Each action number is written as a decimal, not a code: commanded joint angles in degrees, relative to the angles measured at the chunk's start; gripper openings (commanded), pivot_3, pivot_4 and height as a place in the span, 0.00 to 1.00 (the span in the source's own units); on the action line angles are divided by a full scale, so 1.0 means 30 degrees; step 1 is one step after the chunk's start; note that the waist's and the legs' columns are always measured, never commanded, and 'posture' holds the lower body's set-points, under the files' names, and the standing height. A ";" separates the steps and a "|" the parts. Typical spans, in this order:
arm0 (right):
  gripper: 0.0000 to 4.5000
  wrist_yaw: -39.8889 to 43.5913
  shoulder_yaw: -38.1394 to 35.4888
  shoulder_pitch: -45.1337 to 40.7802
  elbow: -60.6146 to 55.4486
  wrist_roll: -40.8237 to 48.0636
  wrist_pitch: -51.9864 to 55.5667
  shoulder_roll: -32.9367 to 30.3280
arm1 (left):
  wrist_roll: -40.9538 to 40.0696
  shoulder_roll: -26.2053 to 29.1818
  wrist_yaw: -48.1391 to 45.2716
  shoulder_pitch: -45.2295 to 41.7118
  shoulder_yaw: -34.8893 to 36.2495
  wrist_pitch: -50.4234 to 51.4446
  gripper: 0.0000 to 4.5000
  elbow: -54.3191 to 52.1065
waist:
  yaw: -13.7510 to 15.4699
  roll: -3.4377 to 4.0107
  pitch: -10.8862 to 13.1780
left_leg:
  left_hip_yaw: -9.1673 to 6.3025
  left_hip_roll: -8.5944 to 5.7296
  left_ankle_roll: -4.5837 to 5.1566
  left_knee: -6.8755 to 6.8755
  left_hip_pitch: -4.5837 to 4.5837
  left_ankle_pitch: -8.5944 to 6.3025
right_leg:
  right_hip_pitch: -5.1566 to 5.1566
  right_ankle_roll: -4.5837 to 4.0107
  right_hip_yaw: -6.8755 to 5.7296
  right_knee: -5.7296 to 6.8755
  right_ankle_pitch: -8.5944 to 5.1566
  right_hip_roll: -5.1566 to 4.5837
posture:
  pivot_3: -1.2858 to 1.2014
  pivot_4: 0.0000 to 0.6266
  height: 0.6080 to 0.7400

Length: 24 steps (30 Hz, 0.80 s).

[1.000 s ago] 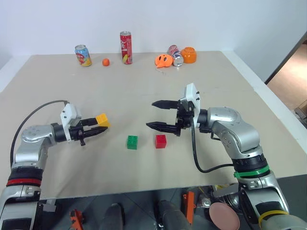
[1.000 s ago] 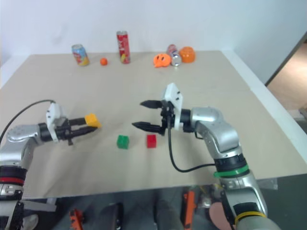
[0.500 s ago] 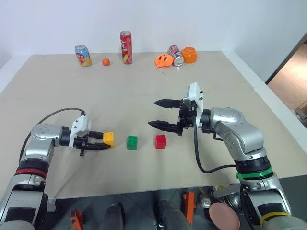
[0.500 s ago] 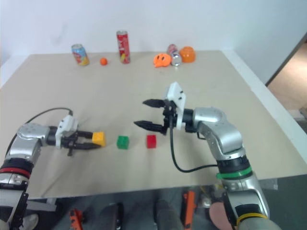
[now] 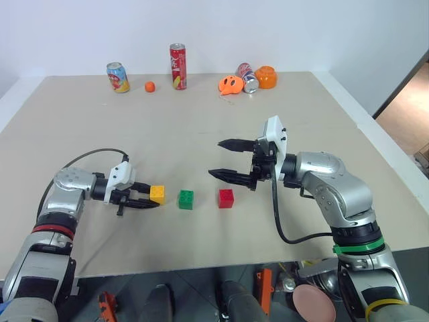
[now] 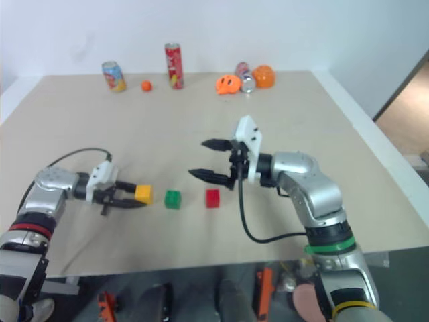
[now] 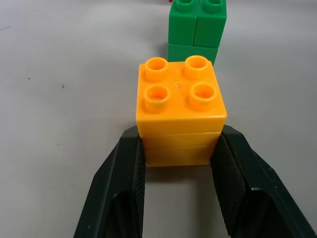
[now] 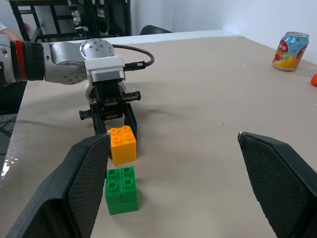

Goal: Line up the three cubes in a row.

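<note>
Surface: broad beige tabletop, matte, pale border along its edges, set against a plain white wall. An opening to darker flooring shows past the right edge.

Count, near side: three cubes in a row. The yellow cube is leftmost, the green cube sits just beside it, the red cube is a little further right. All three rest studs up on the tabletop.

Count, far edge: three cans. One short printed can, one tall red can, both upright; one can lying on its side. One small orange ball. Two orange rounded toys.

Left hand: clamped on the yellow cube, one finger on each side face.

Right hand: fingers spread wide apart, holding nothing, above the tabletop behind the red cube.
</note>
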 commanded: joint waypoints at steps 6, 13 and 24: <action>0.95 0.0061 -0.0558 -0.0227 -0.0575 0.0353 -0.0128 -0.0245 | -0.0671 0.0801 -0.0217 -0.0096 -0.0107 -0.0112 0.29 0.0270 | -0.0017 0.0000 0.0000 | -0.0001 0.0005 0.0001 -0.0002 0.0006 0.0001 | -0.0002 -0.0001 -0.0001 0.0003 0.0000 0.0007 | 0.52 0.24 1.00; 0.95 0.0284 -0.0389 -0.0395 -0.0311 0.0287 -0.0246 -0.0191 | -0.1614 0.1326 -0.0217 0.0925 -0.0262 0.0567 0.29 -0.1177 | -0.0007 0.0001 0.0001 | -0.0001 0.0017 0.0003 -0.0010 0.0004 -0.0002 | -0.0007 -0.0003 -0.0004 0.0009 -0.0001 0.0014 | 0.52 0.24 1.00; 0.95 0.0572 -0.0344 -0.0528 -0.0135 0.0227 -0.0257 -0.0167 | -0.1970 0.1563 -0.0217 0.2095 -0.0371 0.0899 0.29 -0.2146 | -0.0013 0.0001 0.0000 | 0.0002 0.0020 0.0004 -0.0007 0.0009 -0.0002 | -0.0006 -0.0007 -0.0003 0.0009 -0.0003 0.0013 | 0.52 0.24 1.00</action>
